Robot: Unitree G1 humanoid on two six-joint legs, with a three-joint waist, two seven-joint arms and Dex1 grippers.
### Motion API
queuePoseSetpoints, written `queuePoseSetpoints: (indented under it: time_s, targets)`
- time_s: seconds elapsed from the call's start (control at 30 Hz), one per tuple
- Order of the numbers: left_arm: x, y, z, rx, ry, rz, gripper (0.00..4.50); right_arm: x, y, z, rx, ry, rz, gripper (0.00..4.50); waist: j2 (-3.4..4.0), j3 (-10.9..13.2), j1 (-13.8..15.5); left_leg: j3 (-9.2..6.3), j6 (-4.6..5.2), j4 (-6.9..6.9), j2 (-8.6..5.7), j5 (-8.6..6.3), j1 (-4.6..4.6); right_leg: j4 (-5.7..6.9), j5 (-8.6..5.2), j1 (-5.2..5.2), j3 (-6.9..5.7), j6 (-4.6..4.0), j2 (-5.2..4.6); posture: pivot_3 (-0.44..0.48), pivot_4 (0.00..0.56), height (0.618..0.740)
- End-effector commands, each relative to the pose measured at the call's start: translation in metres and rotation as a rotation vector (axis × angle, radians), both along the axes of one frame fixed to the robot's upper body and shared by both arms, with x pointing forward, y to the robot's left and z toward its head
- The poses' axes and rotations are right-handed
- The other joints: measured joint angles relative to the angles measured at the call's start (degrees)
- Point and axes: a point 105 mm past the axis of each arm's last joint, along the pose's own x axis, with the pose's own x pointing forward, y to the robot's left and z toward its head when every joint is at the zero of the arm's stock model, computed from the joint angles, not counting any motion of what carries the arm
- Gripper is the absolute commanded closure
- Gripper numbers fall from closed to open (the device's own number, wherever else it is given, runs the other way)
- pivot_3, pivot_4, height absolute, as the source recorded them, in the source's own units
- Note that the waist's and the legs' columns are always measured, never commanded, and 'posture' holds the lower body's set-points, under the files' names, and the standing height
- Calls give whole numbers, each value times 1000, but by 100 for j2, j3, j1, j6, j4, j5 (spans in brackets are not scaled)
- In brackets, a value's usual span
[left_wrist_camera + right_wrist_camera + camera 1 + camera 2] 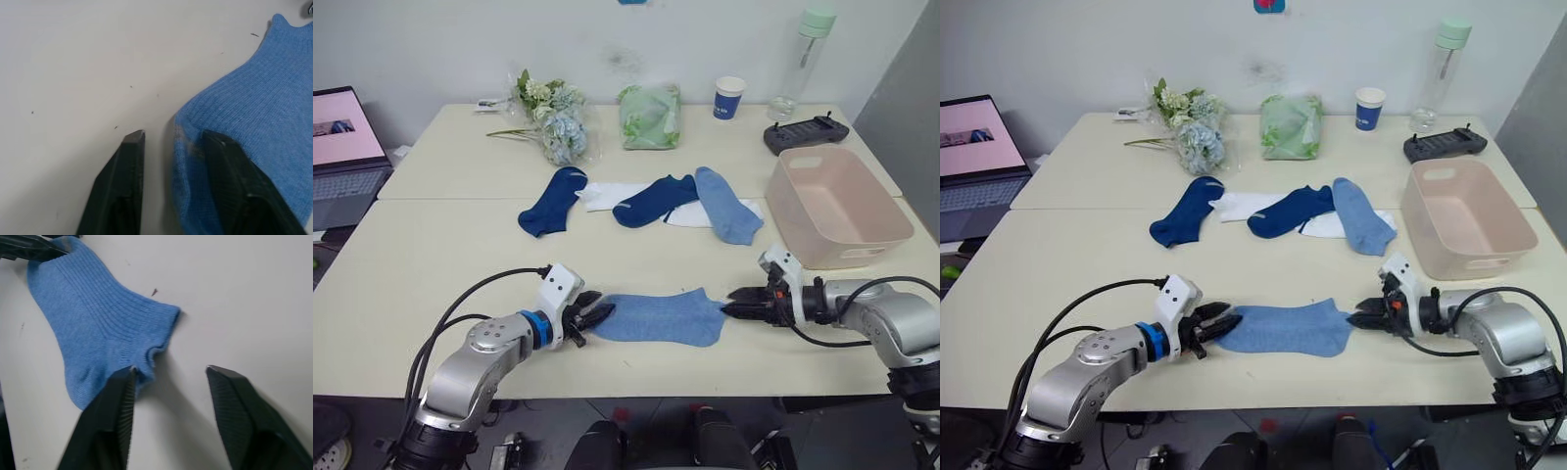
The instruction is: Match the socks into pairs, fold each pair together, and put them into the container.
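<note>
Partly hidden white socks [607, 194] under navy ones, left gripper [590, 316] and right gripper [740, 301] open, flanking light blue sock [661, 317]

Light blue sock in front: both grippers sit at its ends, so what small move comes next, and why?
Probably close both open grippers, left gripper on the toe and right gripper on the cuff of the light blue sock; each straddles or touches an edge, neither pinching yet.

Flowers, green bag [650, 116], paper cup [728, 97], bottle [803, 61], controller [806, 133] line the table's [431, 264] far side.
</note>
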Motion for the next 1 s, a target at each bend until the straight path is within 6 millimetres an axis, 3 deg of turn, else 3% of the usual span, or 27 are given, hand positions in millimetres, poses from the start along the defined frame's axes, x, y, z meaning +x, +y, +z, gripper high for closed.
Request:
queuePoseSetpoints:
  time_s: [0.03, 0.1, 0.2, 0.27, 0.37, 0.47, 0.57, 0.67, 0.73, 0.83, 0.97, 1.0]
  targets:
    - [4, 7, 38, -27, -172, 4, 1111, 10, 0, 26, 18, -150, 45, 736, -3, 2, 3, 0, 0, 0, 0, 0, -1, -1, 0, -1, 0, 0, 0, 0, 150, 740]
    - [0, 1, 53, -30, -239, -56, 484, 9, 16, 37, 71, -249, 118, 35, -3, 2, 5, 0, 0, 1, 2, 0, -1, -1, 0, 0, 1, 0, -1, 0, 150, 740]
    - [-4, -11, 64, -51, -290, -120, 484, 0, 43, 40, 139, -301, 221, 35, -4, 2, 7, 0, -1, 1, 3, 0, -1, -3, 0, 1, 0, 0, -2, 0, 150, 740]
    - [-6, -19, 62, -35, -302, -165, 460, -1, 56, 37, 147, -353, 252, 462, -3, 1, 7, 0, -1, 1, 3, 0, -2, -3, 0, 1, 1, 0, -2, 0, 150, 740]
    - [-7, -35, 48, -53, -280, -196, 1033, -4, 81, 21, 149, -398, 291, 1304, -3, 1, 6, -2, -1, 1, 1, 0, -1, -3, 0, 1, 2, 0, -2, 0, 150, 740]
    - [-11, -49, 21, -49, -243, -199, 1936, -5, 96, 0, 109, -444, 322, 2313, -3, 0, 5, 0, -1, 1, -1, 0, 2, -1, 0, 1, 3, 0, -2, 0, 150, 740]
    - [-10, -50, 3, -9, -229, -180, 2956, -5, 95, -13, 85, -435, 323, 3447, -3, 0, 7, 0, -1, 1, -2, 0, 0, 0, 1, -2, 4, -1, -1, 0, 150, 740]
    - [-14, -47, -16, 31, -185, -162, 3913, -1, 80, -29, 14, -428, 305, 4497, -3, -1, 7, -1, -1, 2, -3, 0, 2, 1, 1, 0, 4, -1, 0, 0, 150, 740]
    - [-19, -44, -25, 59, -156, -173, 4483, 2, 71, -34, -27, -424, 304, 4500, 0, -2, 4, 0, -1, 1, -3, 0, 5, 0, 1, 2, 5, -1, 1, 0, 150, 740]
    - [-20, -36, -32, 85, -136, -147, 4483, 6, 59, -37, -60, -422, 304, 4500, 0, -4, 0, 5, -1, -2, -3, 0, 20, 0, 0, 12, 8, 0, 2, 0, 150, 740]
    - [-17, -25, -16, 42, -177, -118, 4483, -3, 44, -44, -114, -388, 357, 4500, -3, -8, -1, 5, 1, -4, -2, -1, 36, -1, -1, 30, 9, 2, 2, 0, 150, 740]
    - [-13, -27, 3, -60, -215, -91, 4483, -1, 41, -36, -92, -410, 341, 4500, -3, -8, -6, 6, 1, -5, -2, -1, 38, 0, -1, 30, 9, 2, 3, 0, 150, 740]
